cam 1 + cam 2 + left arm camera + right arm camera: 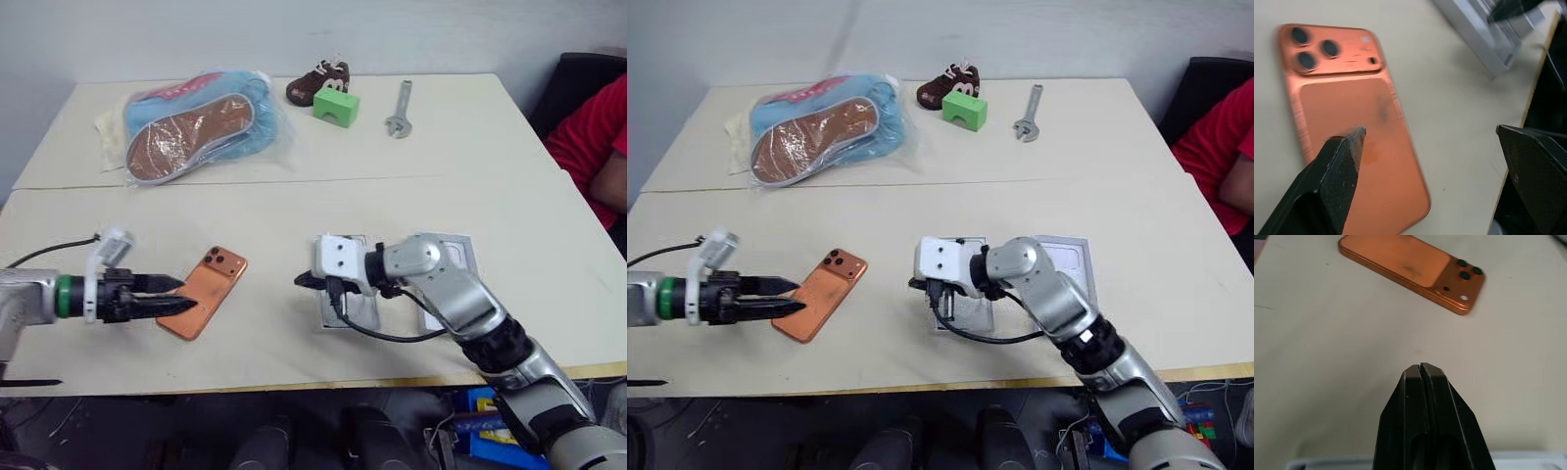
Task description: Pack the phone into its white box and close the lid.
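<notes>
Phone [203, 292] under slanted left gripper [168, 295], jaws apart

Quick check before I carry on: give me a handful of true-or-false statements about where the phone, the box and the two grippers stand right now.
1. The phone lies on the table with its camera lenses facing up. True.
2. The left gripper is shut on the phone. False: its fingers are open, one of them over the phone's back, and nothing is gripped.
3. The right gripper has its fingers closed together and holds nothing. True.
4. The phone is already inside the white box. False: it lies on the bare table, apart from the box, which sits under the right arm.
5. A wrench lies at the far side of the table. True.
</notes>
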